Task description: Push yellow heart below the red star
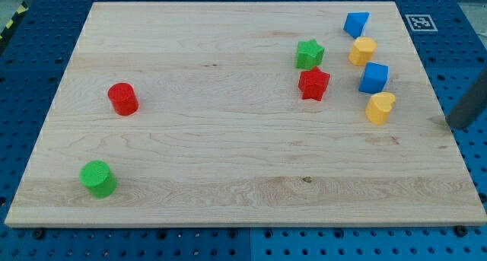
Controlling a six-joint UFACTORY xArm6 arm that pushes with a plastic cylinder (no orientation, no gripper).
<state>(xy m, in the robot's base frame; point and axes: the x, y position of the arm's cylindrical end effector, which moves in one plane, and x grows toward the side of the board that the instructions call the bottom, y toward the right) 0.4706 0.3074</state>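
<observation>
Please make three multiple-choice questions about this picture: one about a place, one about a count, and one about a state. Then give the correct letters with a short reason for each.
1. Where is the yellow heart block relative to the red star block?
A. to the view's right, slightly lower
B. to the view's left
C. directly above it

2. How many blue blocks lie on the wooden board?
A. one
B. two
C. four

3. Is my tip touching a block?
A. yes, the heart
B. yes, the star
C. no, it stands apart

Answers: 1 A, the heart sits right of the star. 2 B, two blue blocks show. 3 C, bare board separates the tip from the heart.
</observation>
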